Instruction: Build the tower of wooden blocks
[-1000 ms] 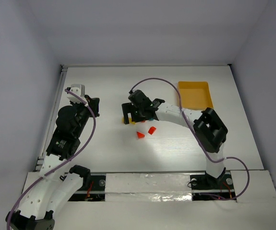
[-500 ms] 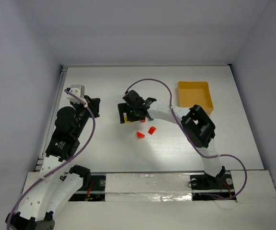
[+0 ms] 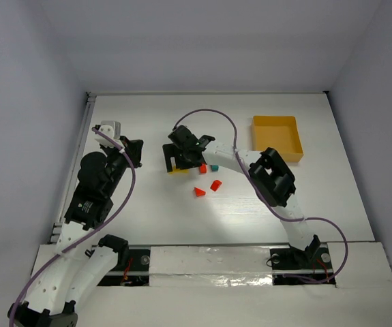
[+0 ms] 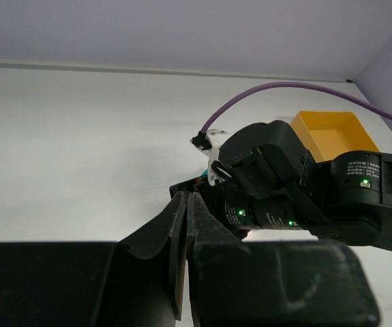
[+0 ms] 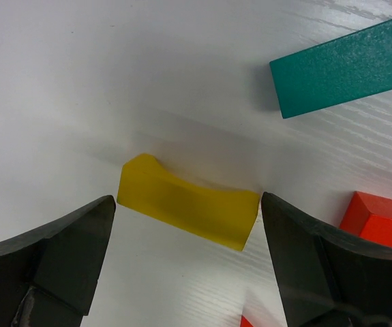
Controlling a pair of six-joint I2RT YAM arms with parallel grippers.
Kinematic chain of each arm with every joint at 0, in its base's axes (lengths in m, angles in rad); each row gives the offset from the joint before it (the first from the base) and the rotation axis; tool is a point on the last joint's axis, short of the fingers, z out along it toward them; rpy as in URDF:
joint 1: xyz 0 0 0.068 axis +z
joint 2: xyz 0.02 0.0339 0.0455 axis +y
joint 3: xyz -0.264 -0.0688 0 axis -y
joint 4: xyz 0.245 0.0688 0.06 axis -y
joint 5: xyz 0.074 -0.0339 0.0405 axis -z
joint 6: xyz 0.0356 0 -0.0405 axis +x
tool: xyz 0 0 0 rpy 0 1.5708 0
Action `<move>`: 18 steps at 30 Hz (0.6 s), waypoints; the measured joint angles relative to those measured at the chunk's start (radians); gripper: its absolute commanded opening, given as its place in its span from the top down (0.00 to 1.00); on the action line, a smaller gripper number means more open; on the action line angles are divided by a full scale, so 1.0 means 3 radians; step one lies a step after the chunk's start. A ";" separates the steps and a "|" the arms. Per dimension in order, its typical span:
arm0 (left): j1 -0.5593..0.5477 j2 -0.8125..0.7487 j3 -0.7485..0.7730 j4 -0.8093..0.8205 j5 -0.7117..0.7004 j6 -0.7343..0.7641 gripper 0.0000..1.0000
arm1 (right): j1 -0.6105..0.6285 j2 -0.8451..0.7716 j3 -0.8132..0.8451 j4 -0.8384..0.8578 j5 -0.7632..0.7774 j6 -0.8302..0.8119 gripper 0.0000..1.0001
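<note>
Nothing is stacked yet: your blocks (image 3: 215,184) lie loose on the surface (image 3: 141,122). Your right fingers (image 5: 52,266) are spread either side of the yellow block (image 5: 189,208), near a teal bar (image 5: 345,65) and red cube (image 5: 380,218); left fingers (image 4: 161,235) pressed together, empty.

My left arm (image 3: 59,272) and right arm (image 3: 294,221) are white shells with black joint housings, each trailing a purple cable (image 3: 209,112). Green lamps (image 4: 365,182) dot my right wrist. A white block (image 3: 108,128) caps my left arm at 12 o'clock. My fingers (image 5: 59,255) are matte black.
</note>
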 measured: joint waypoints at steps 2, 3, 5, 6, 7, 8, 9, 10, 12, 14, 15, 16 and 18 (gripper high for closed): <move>0.0000 -0.0011 0.0000 0.0001 0.0003 0.0000 1.00 | 0.0009 0.0034 0.0076 -0.0075 0.0041 -0.0005 0.06; 0.0000 -0.0018 0.0000 0.0001 0.0003 0.0000 1.00 | 0.0018 0.0051 0.0122 -0.0103 0.0061 -0.0013 0.06; 0.0000 -0.0031 0.0000 0.0000 0.0003 0.0000 1.00 | 0.0038 0.0078 0.0220 -0.0145 0.0100 -0.0015 0.06; 0.0000 -0.0036 0.0000 0.0001 0.0003 0.0000 1.00 | 0.0048 0.0088 0.0262 -0.0150 0.0121 -0.0018 0.06; 0.0000 -0.0039 0.0000 0.0001 0.0004 0.0000 1.00 | 0.0061 0.0095 0.0294 -0.0153 0.0140 -0.0019 0.06; 0.0000 -0.0041 0.0000 0.0001 0.0004 0.0000 1.00 | 0.0067 0.0097 0.0313 -0.0156 0.0164 -0.0023 0.06; 0.0000 -0.0042 0.0000 0.0000 0.0003 0.0000 1.00 | 0.0075 0.0097 0.0323 -0.0164 0.0192 -0.0025 0.07; 0.0000 -0.0043 0.0000 0.0000 0.0004 0.0000 1.00 | 0.0085 0.0098 0.0327 -0.0170 0.0216 -0.0027 0.07; 0.0000 -0.0048 0.0000 0.0001 0.0004 0.0000 1.00 | 0.0086 0.0103 0.0327 -0.0197 0.0257 -0.0027 0.07; 0.0000 -0.0055 0.0000 0.0000 0.0003 -0.0001 1.00 | 0.0086 0.0117 0.0327 -0.0238 0.0298 -0.0027 0.06; 0.0000 -0.0058 0.0000 0.0000 0.0001 -0.0003 0.98 | 0.0086 0.0123 0.0327 -0.0251 0.0317 -0.0027 0.05; 0.0000 -0.0064 0.0000 0.0000 0.0000 -0.0004 0.92 | 0.0088 0.0131 0.0327 -0.0259 0.0329 -0.0025 0.05; 0.0000 -0.0080 0.0000 0.0000 -0.0008 -0.0023 0.85 | 0.0090 0.0148 0.0327 -0.0277 0.0357 -0.0022 0.04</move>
